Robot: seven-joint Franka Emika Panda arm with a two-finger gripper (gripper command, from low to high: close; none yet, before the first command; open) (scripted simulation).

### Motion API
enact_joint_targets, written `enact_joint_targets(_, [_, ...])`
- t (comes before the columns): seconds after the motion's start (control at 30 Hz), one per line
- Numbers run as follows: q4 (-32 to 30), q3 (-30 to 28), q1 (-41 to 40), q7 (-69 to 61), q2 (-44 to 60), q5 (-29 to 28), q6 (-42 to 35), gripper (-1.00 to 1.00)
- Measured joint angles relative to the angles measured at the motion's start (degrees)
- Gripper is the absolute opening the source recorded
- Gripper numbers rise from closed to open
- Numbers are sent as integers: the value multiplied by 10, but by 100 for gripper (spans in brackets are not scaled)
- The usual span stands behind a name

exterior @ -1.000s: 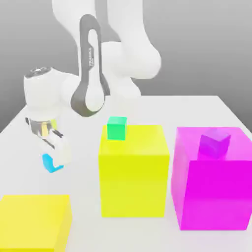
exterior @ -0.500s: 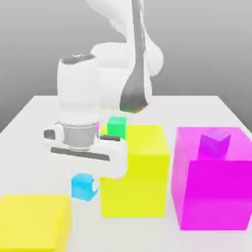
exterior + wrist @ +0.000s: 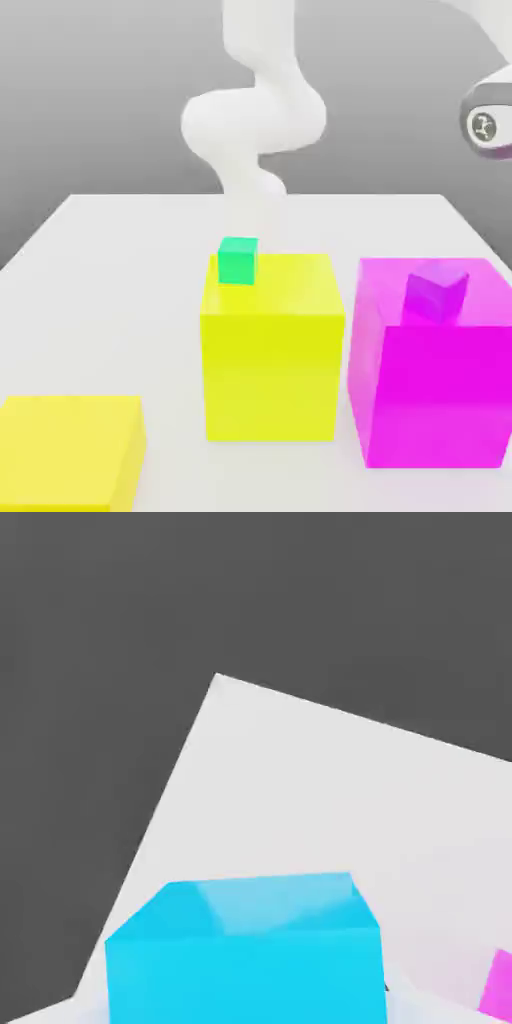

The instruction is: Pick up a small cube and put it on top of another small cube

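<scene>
The round dark emblem (image 3: 484, 125) on the arm (image 3: 495, 95) bore a pale mark, no readable letters. The counter (image 3: 100, 300) was plain and whitish, the backdrop (image 3: 380, 60) bare grey. The end effector (image 3: 245, 1004) was closed on the cyan cube (image 3: 245, 974). The purple cube (image 3: 436, 292) sat on the large magenta block (image 3: 435, 400); the tall yellow block (image 3: 270, 375), topped by the green cube (image 3: 237, 262), stood near that block, towards the exterior view's left.
</scene>
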Motion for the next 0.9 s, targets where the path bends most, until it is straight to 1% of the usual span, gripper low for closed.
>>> enact_joint_targets(0.33, [-65, 44, 85, 171, -44, -12, -31, -100])
enact_joint_targets(0.63, [-193, 43, 56, 320, -84, -55, -35, -100])
enact_joint_targets(0.7, [-199, 44, 55, 329, -83, -56, -35, -100])
enact_joint_targets(0.9, [-193, 46, 55, 334, -60, -61, -19, -100])
